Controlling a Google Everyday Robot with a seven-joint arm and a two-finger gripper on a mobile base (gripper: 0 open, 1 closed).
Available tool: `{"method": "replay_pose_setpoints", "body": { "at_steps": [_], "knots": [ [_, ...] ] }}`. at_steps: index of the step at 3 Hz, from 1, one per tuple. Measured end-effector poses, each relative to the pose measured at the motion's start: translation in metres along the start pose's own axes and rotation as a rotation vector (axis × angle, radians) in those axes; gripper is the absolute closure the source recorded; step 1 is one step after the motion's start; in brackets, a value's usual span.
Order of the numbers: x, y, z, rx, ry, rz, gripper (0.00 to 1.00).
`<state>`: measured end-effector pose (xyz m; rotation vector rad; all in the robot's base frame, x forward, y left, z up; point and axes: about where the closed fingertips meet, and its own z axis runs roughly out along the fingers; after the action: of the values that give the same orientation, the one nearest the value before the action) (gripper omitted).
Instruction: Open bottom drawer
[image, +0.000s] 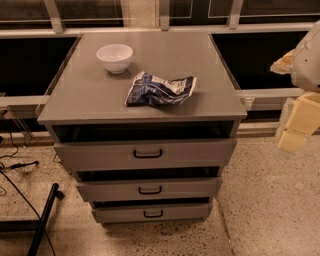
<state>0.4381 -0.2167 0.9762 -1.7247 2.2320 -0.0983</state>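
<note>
Overall: dim, warm indoor light, with muted, brownish colours.
Source: seemingly overhead; the counter (100, 95) top carries a soft, even sheen and no hard glare.
Brightest: the white bowl (114, 57) at far left on the counter.
Shadows: dark bands fill the gaps above each drawer front; the bottom drawer (120, 214), nearest the floor (270, 200), is the dimmest; a thin shadow runs under the near edge of the crumpled bag (160, 89).
Windows: the panes (30, 65) behind are black, with no daylight.
Floor: brighter on the right, murkier at near left.
Hand: the hand (295, 125) at the right edge, beside the counter, is pale yellow, blurred and out of focus.
Focus: soft throughout; fine detail is smeared.
</note>
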Motion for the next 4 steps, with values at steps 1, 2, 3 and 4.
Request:
{"method": "replay_pose_setpoints", "body": {
  "at_steps": [1, 2, 3, 4],
  "knots": [
    [0.000, 0.000, 0.000, 0.000, 0.000, 0.000, 0.00],
    [-0.002, 0.005, 0.014, -0.019, -0.030, 0.030, 0.00],
    [-0.008, 0.021, 0.054, -0.069, -0.111, 0.123, 0.00],
    [-0.023, 0.043, 0.115, -0.130, -0.209, 0.228, 0.00]
  ]
}}
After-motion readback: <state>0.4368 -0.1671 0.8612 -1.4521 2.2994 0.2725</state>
